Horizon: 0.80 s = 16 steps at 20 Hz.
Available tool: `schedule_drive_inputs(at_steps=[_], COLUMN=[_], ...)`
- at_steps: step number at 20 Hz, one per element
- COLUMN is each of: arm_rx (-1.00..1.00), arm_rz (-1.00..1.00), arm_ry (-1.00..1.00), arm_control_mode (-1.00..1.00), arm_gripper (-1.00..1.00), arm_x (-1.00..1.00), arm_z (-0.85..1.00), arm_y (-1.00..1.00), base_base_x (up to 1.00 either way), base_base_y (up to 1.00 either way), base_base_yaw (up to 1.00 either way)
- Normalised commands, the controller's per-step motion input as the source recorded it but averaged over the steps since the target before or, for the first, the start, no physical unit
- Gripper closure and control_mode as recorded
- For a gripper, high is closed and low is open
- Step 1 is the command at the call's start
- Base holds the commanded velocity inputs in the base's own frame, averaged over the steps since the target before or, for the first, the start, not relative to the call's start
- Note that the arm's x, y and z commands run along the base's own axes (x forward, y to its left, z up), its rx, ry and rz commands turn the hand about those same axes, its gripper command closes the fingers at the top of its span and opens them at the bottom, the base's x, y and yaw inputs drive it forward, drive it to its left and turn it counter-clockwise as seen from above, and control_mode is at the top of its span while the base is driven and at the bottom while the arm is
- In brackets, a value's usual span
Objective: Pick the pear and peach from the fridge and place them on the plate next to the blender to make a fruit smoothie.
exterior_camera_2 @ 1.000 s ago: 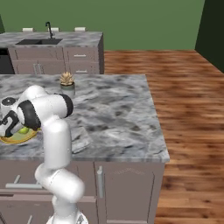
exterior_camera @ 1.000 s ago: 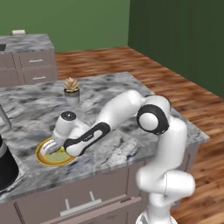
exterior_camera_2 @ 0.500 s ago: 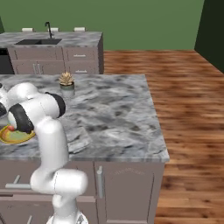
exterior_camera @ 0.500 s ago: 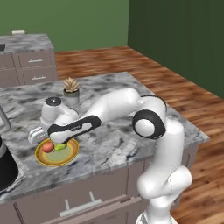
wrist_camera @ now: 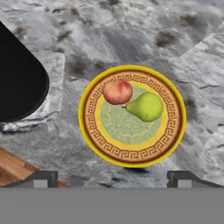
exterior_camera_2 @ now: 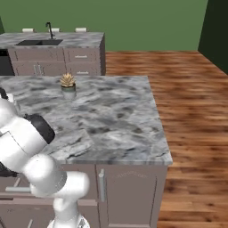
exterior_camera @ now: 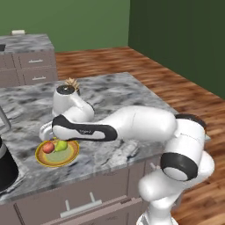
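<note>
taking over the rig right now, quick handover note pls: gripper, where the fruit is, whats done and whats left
Gripper: open, nothing between the fingertips, above the plate looking down on it.
Pear and peach: both lying on the plate, side by side, close enough that I cannot tell if they touch.
Plate: on the grey marble counter, beside the blender's black base.
Done: both fruits are on the plate next to the blender.
Left: judging by this, nothing to carry; probably just clear the arm away from the plate.
</note>
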Motion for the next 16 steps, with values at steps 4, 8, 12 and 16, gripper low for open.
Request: schedule_drive_inputs(at_steps=[4, 8, 12, 16], arm_rx=[0.05, 0.10, 0.16, 0.24], arm_rz=[0.00, 0.00, 0.00, -0.01], arm_ry=[-0.15, -0.11, -0.10, -0.14], arm_control_mode=[-1.00, -1.00, -1.00, -1.00], arm_gripper=[-1.00, -1.00, -1.00, -1.00], arm_x=[-1.00, -1.00, -1.00, -0.83], arm_z=[0.00, 0.00, 0.16, 0.37], arm_y=[-1.00, -1.00, -1.00, -1.00], base_base_x=[0.00, 0.00, 0.00, 0.00], base_base_y=[0.00, 0.00, 0.00, 0.00], base_base_yaw=[0.00, 0.00, 0.00, 0.00])
